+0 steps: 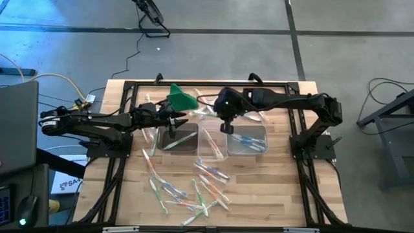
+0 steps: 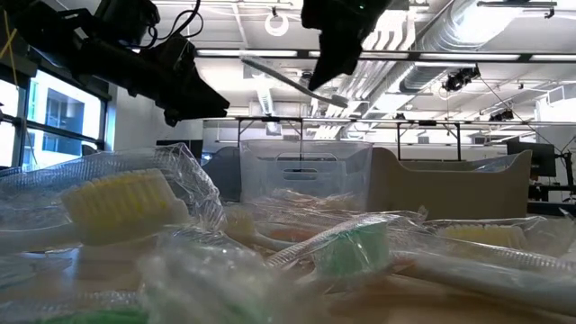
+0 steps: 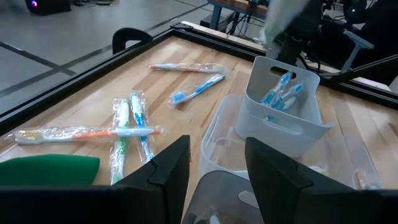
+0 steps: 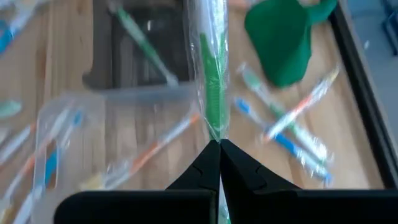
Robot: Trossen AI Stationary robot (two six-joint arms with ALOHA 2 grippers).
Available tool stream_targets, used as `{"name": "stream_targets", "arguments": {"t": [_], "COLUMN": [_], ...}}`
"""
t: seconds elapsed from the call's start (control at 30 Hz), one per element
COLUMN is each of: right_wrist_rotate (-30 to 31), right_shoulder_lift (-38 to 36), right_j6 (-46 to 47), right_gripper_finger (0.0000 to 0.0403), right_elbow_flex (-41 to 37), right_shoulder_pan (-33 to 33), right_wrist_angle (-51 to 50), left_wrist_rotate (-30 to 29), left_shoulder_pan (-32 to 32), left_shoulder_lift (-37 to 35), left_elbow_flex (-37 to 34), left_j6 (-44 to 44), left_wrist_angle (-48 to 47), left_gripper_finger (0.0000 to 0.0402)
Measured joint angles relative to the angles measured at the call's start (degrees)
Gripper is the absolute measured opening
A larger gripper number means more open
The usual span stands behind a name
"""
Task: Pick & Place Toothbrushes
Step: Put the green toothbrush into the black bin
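Many wrapped toothbrushes (image 1: 194,188) lie scattered on the wooden table's near half, and a few more lie at the far side (image 3: 127,121). Three tubs stand in a row: the left tub (image 1: 178,141) holds a green brush, the middle tub (image 1: 210,147) stands beside it, and the right tub (image 1: 249,139) holds blue brushes. My right gripper (image 1: 228,128) hangs over the tubs, shut on a green wrapped toothbrush (image 4: 211,74). My left gripper (image 3: 214,168) hovers open over the left tub with nothing between its fingers. My right gripper pinches the wrapped green toothbrush by one end (image 4: 215,132) between its two fingertips. The fingers slant down from above. The brush juts out past the fingertips, crosswise to them, and is lifted clear above the tubs (image 2: 279,76).
A solid green lump (image 1: 182,98) lies at the far side behind the left tub. A black frame (image 1: 129,87) borders the table top. Bare wood shows between the tubs and the heap of brushes.
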Motion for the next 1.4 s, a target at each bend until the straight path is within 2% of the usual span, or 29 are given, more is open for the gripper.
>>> {"name": "stream_targets", "arguments": {"t": [0.17,0.3,0.57,0.67,0.87,1.0,1.23,1.4], "right_wrist_rotate": [-1.1,-1.8,-4.1,-4.3,-5.3,-7.1,-6.9,-6.9], "right_shoulder_lift": [0.0,0.0,0.1,0.1,0.1,0.1,0.1,0.1], "right_j6": [-2.6,-4.2,-5.5,-6.2,-7.4,-7.4,-7.4,-7.3], "right_gripper_finger": [0.0003,0.0003,0.0003,0.0003,0.0003,0.0003,0.0003,0.0003], "right_elbow_flex": [0.0,0.0,0.0,0.0,0.0,0.0,0.0,0.0], "right_shoulder_pan": [-0.7,-1.4,-2.6,-2.8,-2.9,-2.9,-2.9,-2.9], "right_wrist_angle": [5.0,5.1,5.0,5.0,5.4,6.7,7.0,7.0], "left_wrist_rotate": [0.0,0.0,0.3,1.5,4.5,4.5,4.9,7.1], "left_shoulder_pan": [0.0,0.0,0.0,0.0,0.0,0.0,0.0,0.0], "left_shoulder_lift": [0.0,0.0,0.0,0.0,0.1,1.8,7.8,10.9], "left_elbow_flex": [0.0,0.0,0.0,0.0,0.0,0.0,0.1,3.1], "left_j6": [0.0,0.0,2.3,5.1,7.4,7.3,7.1,7.1], "left_wrist_angle": [0.0,0.7,10.3,13.2,17.0,20.9,31.2,31.4], "left_gripper_finger": [0.0152,0.0152,0.0155,0.017,0.0225,0.0241,0.0243,0.0243]}}
